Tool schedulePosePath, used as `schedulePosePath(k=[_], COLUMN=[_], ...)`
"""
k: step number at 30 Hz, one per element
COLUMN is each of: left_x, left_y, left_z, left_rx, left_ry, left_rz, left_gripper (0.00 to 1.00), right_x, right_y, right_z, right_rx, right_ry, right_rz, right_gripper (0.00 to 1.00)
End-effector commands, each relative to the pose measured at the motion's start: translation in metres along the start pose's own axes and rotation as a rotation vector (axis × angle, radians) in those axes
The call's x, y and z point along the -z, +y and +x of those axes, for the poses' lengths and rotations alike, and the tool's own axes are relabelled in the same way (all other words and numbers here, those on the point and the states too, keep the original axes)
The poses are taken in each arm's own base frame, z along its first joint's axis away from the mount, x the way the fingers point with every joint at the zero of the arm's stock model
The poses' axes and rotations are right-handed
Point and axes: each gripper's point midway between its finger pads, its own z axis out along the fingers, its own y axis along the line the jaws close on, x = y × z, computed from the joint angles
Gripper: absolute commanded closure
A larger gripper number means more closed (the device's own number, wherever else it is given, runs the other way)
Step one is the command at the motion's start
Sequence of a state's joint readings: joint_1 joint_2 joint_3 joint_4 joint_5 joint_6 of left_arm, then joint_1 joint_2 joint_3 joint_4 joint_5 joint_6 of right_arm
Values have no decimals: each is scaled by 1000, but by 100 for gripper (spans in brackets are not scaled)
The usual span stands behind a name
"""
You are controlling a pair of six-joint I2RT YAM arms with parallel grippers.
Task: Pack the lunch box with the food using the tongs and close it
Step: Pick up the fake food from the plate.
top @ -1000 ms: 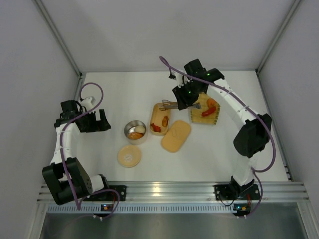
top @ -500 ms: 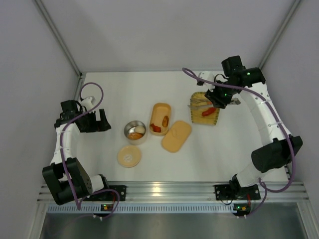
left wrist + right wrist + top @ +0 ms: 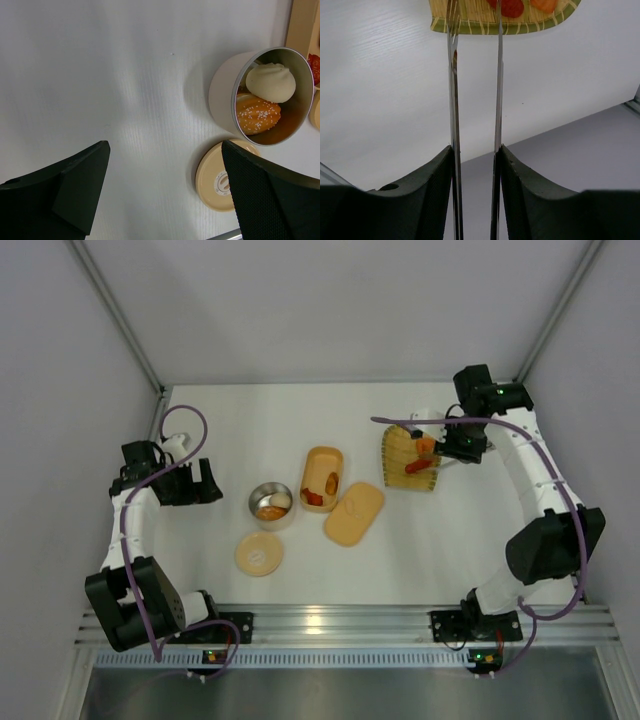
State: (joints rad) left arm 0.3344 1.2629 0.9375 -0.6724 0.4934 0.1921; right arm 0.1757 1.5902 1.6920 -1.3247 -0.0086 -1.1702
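Right gripper [image 3: 475,150] pinches the tongs [image 3: 452,100] between its fingers, one finger against each thin arm. The arms stand apart and nothing is clamped at the tips. Left gripper [image 3: 164,150] is spread wide and holds nothing, hanging near the steel tin [image 3: 260,95] at the left of the table [image 3: 230,420]. Task status, as judged: partly done. The lunch box [image 3: 322,478] already contains red and orange chunks [image 3: 312,497], and the steel tin contains a white ball [image 3: 271,82] and an orange seeded piece [image 3: 257,114]. Left to do: a red piece [image 3: 511,7] and an orange piece [image 3: 545,4] lie on the woven tray [image 3: 395,450]. The flat lid [image 3: 354,513] lies just beside the box and the tan lid [image 3: 259,553] near the tin, both off. Position: the tong tips reach over the near rim of the woven tray, with the red piece just beside one tip; contact cannot be confirmed. The lunch box lies well apart from the right gripper, toward the table centre.
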Motion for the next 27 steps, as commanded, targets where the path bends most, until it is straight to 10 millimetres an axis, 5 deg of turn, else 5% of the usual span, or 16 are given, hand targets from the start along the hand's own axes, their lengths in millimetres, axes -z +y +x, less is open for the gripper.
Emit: schedulePosePath(k=[1, 27], left_x=[0, -3], left_y=[0, 2], left_z=[-9, -8], left_rx=[-17, -8], left_ry=[-49, -39], left_rz=[8, 6], left_gripper=[2, 2], right_x=[13, -33], right_y=[2, -27], right_z=[19, -21], right_rx=[69, 52], right_ry=[73, 36], right_rz=[26, 136], right_gripper=[60, 59])
